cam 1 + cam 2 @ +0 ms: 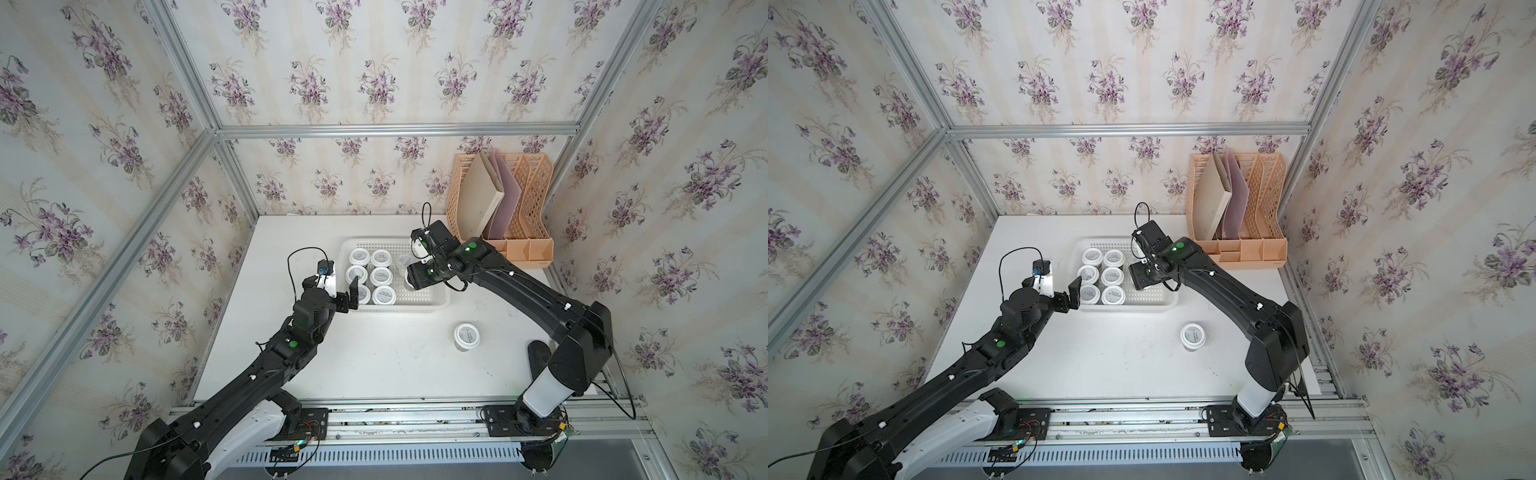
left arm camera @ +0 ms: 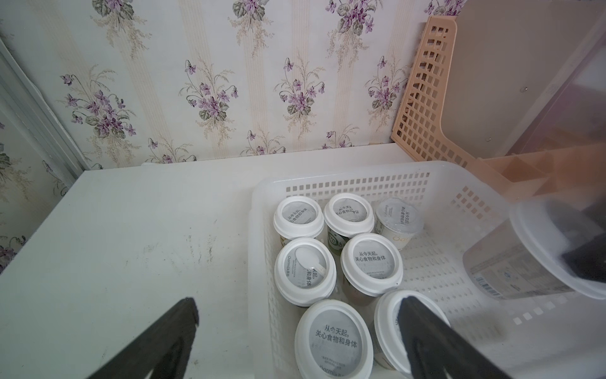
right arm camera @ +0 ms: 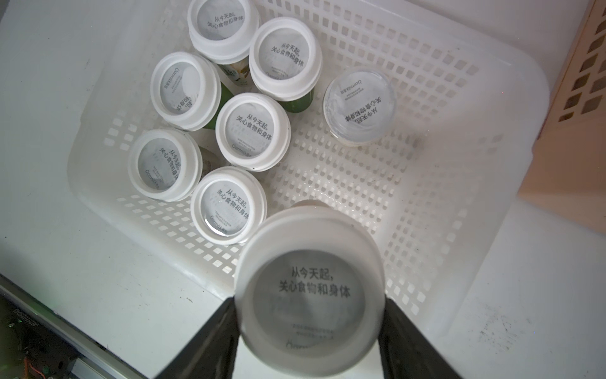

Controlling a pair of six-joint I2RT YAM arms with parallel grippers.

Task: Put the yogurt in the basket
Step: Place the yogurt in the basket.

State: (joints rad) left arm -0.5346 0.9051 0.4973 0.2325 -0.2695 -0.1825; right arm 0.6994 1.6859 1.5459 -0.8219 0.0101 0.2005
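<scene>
Placement underway: right claw (image 3: 310,302) pinches 1 white-lidded round yogurt cup (image 3: 308,282) over the white perforated plastic basket (image 3: 442,108) holding 7 more; next, lower onto its bare floor and release; left claw (image 2: 298,305) spread, empty.

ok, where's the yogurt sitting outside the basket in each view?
Top view: lone yogurt on the table, on the robot's side of the basket.
Top view: same cup, same spot.
Left wrist: not in it.
Right wrist: not in it.
Shared landmark: the basket, seen in all four views.
</scene>
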